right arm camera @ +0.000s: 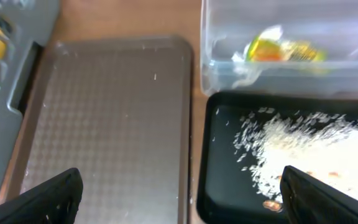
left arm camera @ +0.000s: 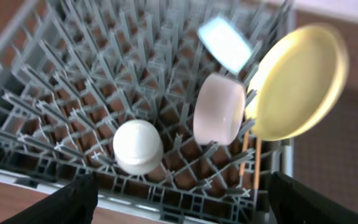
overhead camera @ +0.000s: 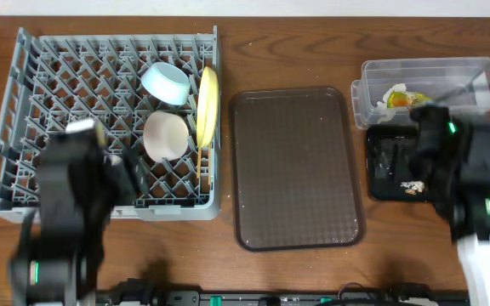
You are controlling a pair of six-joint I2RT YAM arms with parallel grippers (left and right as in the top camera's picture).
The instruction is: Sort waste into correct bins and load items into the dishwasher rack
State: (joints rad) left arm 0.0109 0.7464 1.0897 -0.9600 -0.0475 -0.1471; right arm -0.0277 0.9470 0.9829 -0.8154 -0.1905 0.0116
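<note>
Wooden table (overhead camera: 292,55), nearly done: left gripper (left arm camera: 182,208) and right gripper (right arm camera: 185,199) both wide open, empty. Sloppy left lift could tip the white cup (left arm camera: 138,146) over in the rack (left arm camera: 154,196).

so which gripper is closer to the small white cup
Left. The left gripper hangs just above the small white cup in the dishwasher rack. The right gripper is far off to the other side, by the black tray.
</note>
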